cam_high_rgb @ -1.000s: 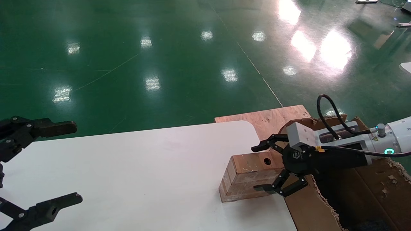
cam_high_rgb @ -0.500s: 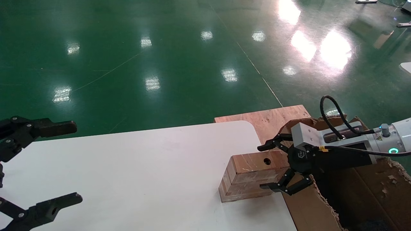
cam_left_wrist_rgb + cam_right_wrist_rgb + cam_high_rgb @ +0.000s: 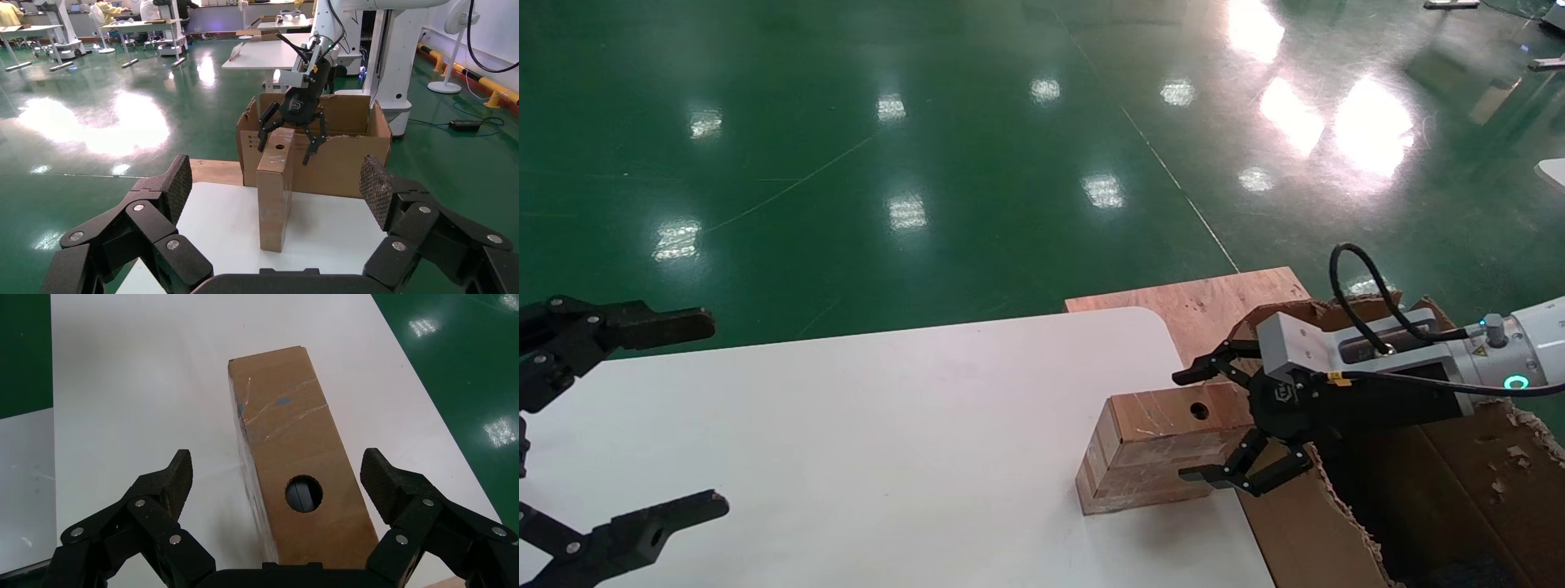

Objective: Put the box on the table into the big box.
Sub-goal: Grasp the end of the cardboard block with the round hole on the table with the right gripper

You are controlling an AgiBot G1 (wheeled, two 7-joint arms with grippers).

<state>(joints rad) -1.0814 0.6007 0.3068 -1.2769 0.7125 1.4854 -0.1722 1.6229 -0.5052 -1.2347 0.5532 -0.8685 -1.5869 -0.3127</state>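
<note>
The box point(image 3: 1152, 445), a light-brown block with a round hole in its top face, stands on edge near the right end of the white table point(image 3: 887, 425). My right gripper point(image 3: 1189, 425) is open, with one finger on each side of the box's right end, and neither finger touches it. In the right wrist view the box point(image 3: 300, 447) lies between the spread fingers of the right gripper point(image 3: 277, 462). The big box point(image 3: 1336, 523), a brown carton with ragged edges, stands just right of the table under my right arm. My left gripper point(image 3: 695, 416) is open and empty at the table's left end.
A flat plywood board point(image 3: 1214, 298) lies behind the table's rounded corner. Shiny green floor surrounds the table. The left wrist view shows the box point(image 3: 274, 184) upright in front of the big box point(image 3: 343, 165), with other tables and robots far behind.
My right gripper has drawn back slightly to the right along the box, staying open. The box and the left arm have not moved.
</note>
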